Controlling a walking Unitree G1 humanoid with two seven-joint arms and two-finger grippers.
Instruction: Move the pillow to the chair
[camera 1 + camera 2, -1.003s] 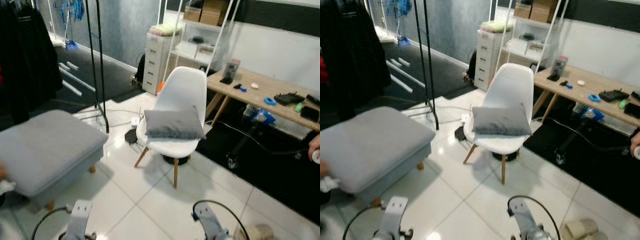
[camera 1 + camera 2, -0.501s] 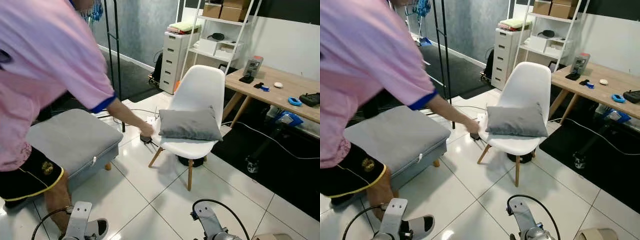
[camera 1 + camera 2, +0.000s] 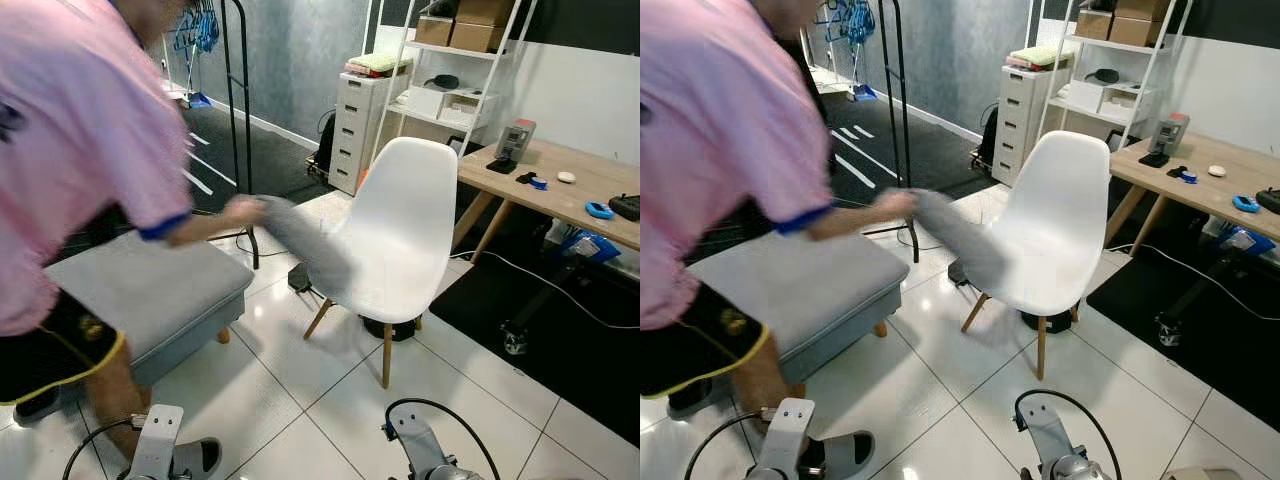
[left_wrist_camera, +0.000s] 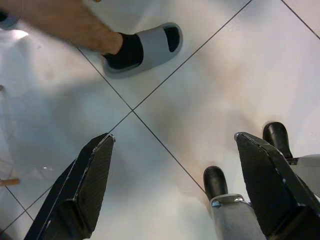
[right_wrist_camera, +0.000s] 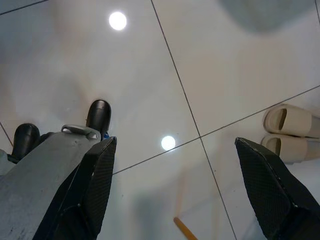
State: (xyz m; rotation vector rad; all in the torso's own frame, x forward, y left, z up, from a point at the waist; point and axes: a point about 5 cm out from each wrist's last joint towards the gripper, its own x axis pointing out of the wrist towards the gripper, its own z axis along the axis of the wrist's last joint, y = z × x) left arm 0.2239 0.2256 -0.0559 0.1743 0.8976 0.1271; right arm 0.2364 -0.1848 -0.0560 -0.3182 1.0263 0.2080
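A person in a pink shirt (image 3: 80, 150) stands at my left and holds the grey pillow (image 3: 305, 243) by one end, blurred, in the air between the white chair (image 3: 400, 240) and the grey ottoman (image 3: 140, 300). The chair's seat is bare. My left gripper (image 4: 172, 185) hangs low over the tiled floor with its fingers (image 4: 85, 185) wide apart and nothing between them. My right gripper (image 5: 175, 185) also hangs over the floor, open and holding nothing. The tops of both arms (image 3: 155, 450) show at the bottom edge of the head views.
A wooden desk (image 3: 560, 195) with small items stands at the right, cables and a black mat beneath it. White drawers (image 3: 365, 120) and a shelf stand behind the chair, a black clothes rack (image 3: 235, 100) to its left. The person's slippered foot (image 4: 145, 47) and a pair of beige slippers (image 5: 292, 132) lie near my grippers.
The person has pulled the pillow off the chair seat and swung it left toward the ottoman. The camera has shifted slightly. My arms have not moved.
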